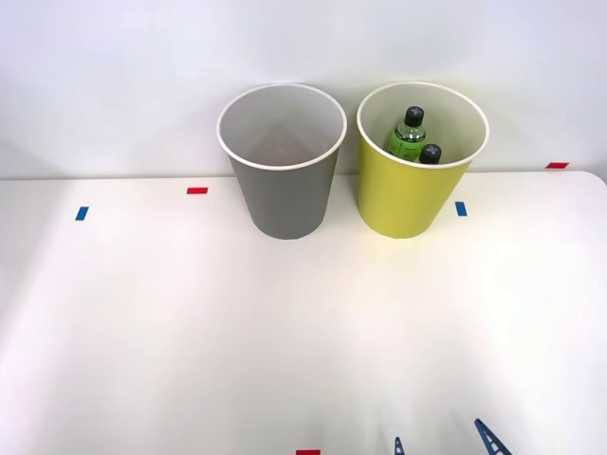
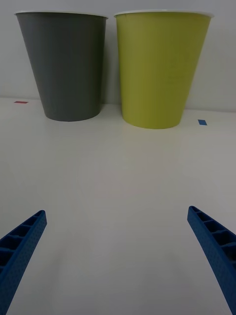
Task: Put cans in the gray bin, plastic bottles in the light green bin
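The gray bin (image 1: 285,180) (image 2: 66,64) stands at the back of the white table, its white inside showing. Right beside it stands the light green bin (image 1: 408,194) (image 2: 160,69), holding two plastic bottles (image 1: 410,136) with green contents and black caps. No cans are in view. My right gripper (image 1: 441,444) (image 2: 118,256) sits low at the table's front edge, well short of both bins. Its blue ribbed fingers (image 2: 22,251) stand wide apart, open, with nothing between them.
Small tape marks lie on the table (image 1: 237,332): blue (image 1: 82,213), red (image 1: 196,191), blue (image 1: 461,209), red (image 1: 557,165) and red (image 1: 308,452) at the front edge. A white wall rises behind the bins.
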